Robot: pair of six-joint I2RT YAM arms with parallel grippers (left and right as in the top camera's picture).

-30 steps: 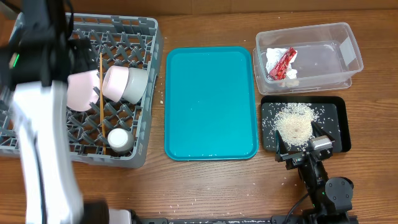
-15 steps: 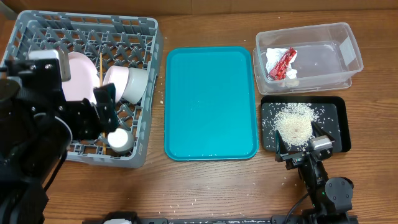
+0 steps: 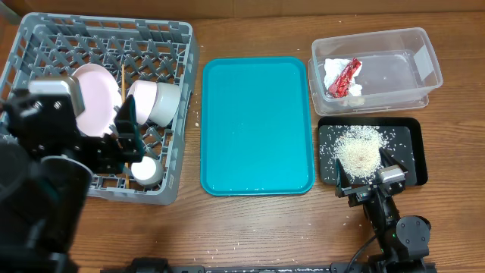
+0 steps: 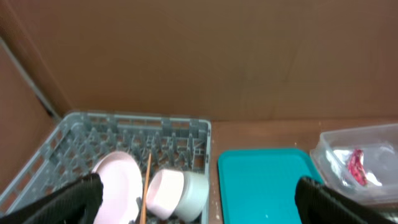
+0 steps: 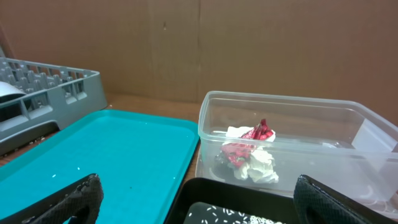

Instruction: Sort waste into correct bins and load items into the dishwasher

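Observation:
The grey dish rack (image 3: 176,45) holds the pale-pink plate (image 3: 98,91), the pink bowl (image 3: 142,98) nested in the pale green bowl (image 3: 170,106), the chopsticks (image 3: 123,80) and the white cup (image 3: 146,171). My left gripper (image 3: 127,135) is open and empty, high above the rack's front; the left wrist view looks down on the plate (image 4: 118,186) and bowls (image 4: 165,190). The clear tub (image 3: 424,64) holds the red wrapper (image 3: 345,76) and napkin (image 3: 330,72). The black tray (image 3: 413,129) holds the rice (image 3: 358,148). My right gripper (image 3: 364,173) is open and empty at the black tray's front edge.
The teal tray (image 3: 258,125) lies between the rack and the bins, with a few stray rice grains on it and on the wood near it. A brown cardboard wall stands behind the table. The left arm's body hides the rack's front left part.
My left arm has risen and moved toward the front, uncovering more of the plate. The right arm and all objects have not moved.

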